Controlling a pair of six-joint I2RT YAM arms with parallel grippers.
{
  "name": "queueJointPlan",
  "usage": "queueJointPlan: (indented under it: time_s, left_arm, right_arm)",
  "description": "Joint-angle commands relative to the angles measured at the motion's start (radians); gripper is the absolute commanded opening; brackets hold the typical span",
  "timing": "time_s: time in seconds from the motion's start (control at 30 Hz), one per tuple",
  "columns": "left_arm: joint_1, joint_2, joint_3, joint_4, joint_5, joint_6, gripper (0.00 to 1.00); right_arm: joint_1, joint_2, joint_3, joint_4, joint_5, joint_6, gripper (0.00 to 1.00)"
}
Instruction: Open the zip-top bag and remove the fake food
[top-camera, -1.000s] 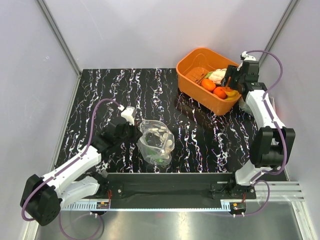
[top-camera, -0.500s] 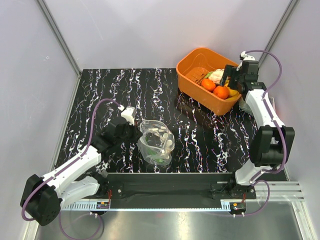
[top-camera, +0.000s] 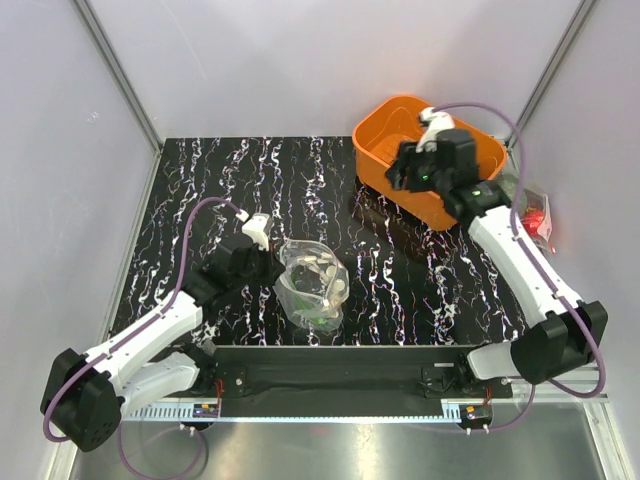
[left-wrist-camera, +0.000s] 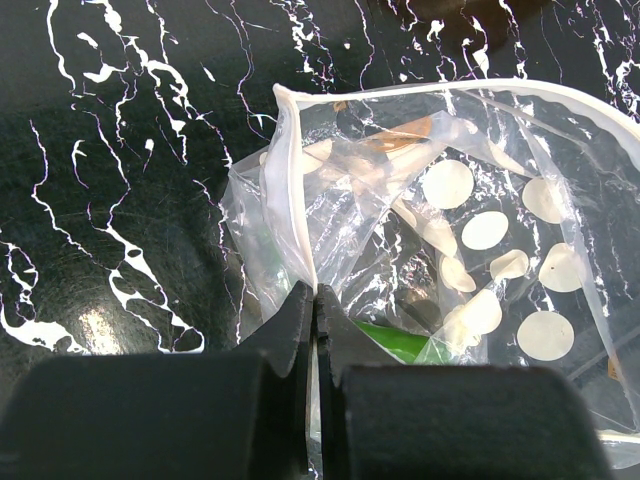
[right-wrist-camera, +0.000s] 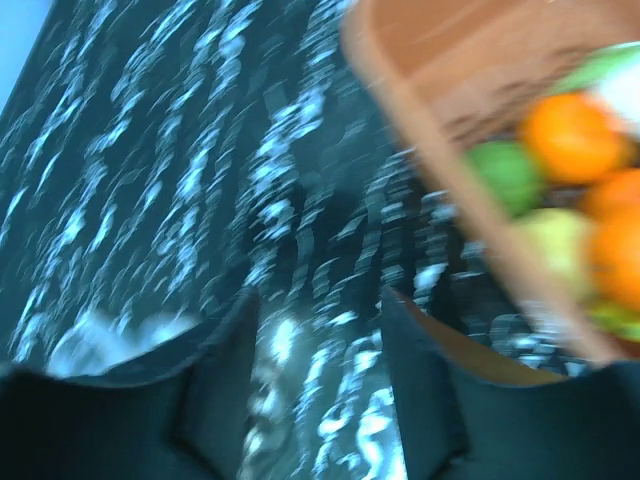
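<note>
The dotted clear zip-top bag (top-camera: 312, 283) lies near the table's front, its mouth spread wide. My left gripper (top-camera: 272, 267) is shut on the bag's white rim (left-wrist-camera: 290, 200), seen pinched between the tips in the left wrist view (left-wrist-camera: 315, 295). Through the plastic (left-wrist-camera: 480, 230) a green piece of fake food (left-wrist-camera: 400, 342) shows. More fake food, orange fruits (right-wrist-camera: 570, 135) and a green piece (right-wrist-camera: 505, 170), sits in the orange bin (top-camera: 375, 130). My right gripper (top-camera: 400, 174) hovers open and empty (right-wrist-camera: 320, 330) over the table just off the bin's wall (right-wrist-camera: 420, 110); that view is blurred.
An undotted clear bag with a red item (top-camera: 535, 210) lies off the table's right edge behind the right arm. Grey walls enclose the table on three sides. The right arm covers most of the bin's contents in the top view.
The right arm has swung left from the bin's right side, across the bin, to its near-left side, showing the undotted bag at the right. Left arm and bag have not moved.
</note>
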Motion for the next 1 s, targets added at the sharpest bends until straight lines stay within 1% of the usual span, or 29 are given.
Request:
queueJointPlan:
  time_s: [0.0, 0.03, 0.13, 0.17, 0.3, 0.37, 0.6, 0.73, 0.97]
  left_arm:
    - [-0.003, -0.012, 0.009, 0.032, 0.018, 0.010, 0.00]
    - [-0.003, -0.014, 0.009, 0.032, 0.016, 0.008, 0.00]
    - [-0.001, -0.012, 0.007, 0.032, 0.016, 0.008, 0.00]
    - [-0.003, -0.011, 0.009, 0.032, 0.015, 0.008, 0.00]
    - [-0.001, -0.014, 0.003, 0.029, 0.012, 0.003, 0.00]
    - [-0.001, -0.014, 0.000, 0.031, 0.012, 0.002, 0.00]
    - [-0.001, -0.031, -0.022, 0.029, 0.005, -0.013, 0.00]
    - [-0.003, -0.049, -0.037, 0.031, 0.001, -0.026, 0.00]
    - [-0.001, -0.074, -0.072, 0.040, -0.007, -0.055, 0.00]
  right_arm:
    - [0.136, -0.018, -0.034, -0.029, -0.008, 0.064, 0.54]
    - [0.212, -0.015, -0.038, -0.024, 0.001, 0.069, 0.51]
    - [0.317, 0.004, -0.049, -0.014, -0.011, 0.103, 0.44]
    - [0.377, 0.010, -0.053, -0.010, -0.032, 0.118, 0.43]
    - [0.509, 0.030, -0.090, 0.043, -0.042, 0.136, 0.38]
    - [0.547, 0.036, -0.119, 0.065, -0.058, 0.143, 0.37]
    - [0.633, 0.131, -0.187, 0.109, -0.082, 0.162, 0.34]
    - [0.682, 0.188, -0.218, 0.131, -0.062, 0.167, 0.33]
    - [0.751, 0.281, -0.212, 0.138, -0.006, 0.158, 0.33]
